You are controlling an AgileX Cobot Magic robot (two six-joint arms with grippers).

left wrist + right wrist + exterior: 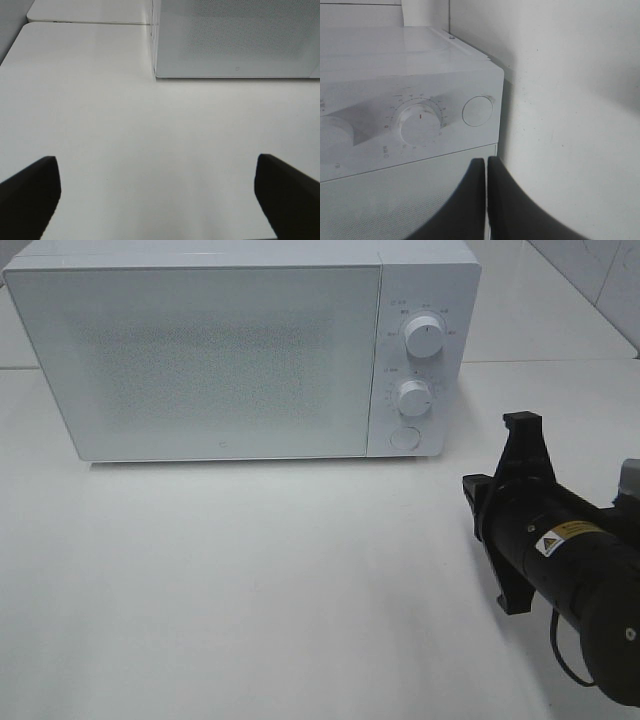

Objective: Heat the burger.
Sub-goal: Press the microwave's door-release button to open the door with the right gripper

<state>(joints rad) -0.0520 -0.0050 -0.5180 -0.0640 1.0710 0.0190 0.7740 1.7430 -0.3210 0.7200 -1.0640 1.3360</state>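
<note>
The burger is not in view in any frame. A white microwave (200, 350) stands at the back of the white table (250, 590) with its frosted door shut. My right gripper (475, 495) hangs in front of the microwave's right end, short of the control panel. In the right wrist view my right gripper (486, 200) is shut on nothing, its two dark fingers pressed together below the round button (477, 111). My left gripper (157, 200) is open over bare table, its fingers (30, 195) far apart, facing the microwave's (235, 40) left front corner.
The control panel carries an upper knob (424, 337), a lower knob (412, 397) and a round door button (404, 437). The black right arm (570, 560) fills the right front of the table. A second table surface (90, 12) adjoins behind.
</note>
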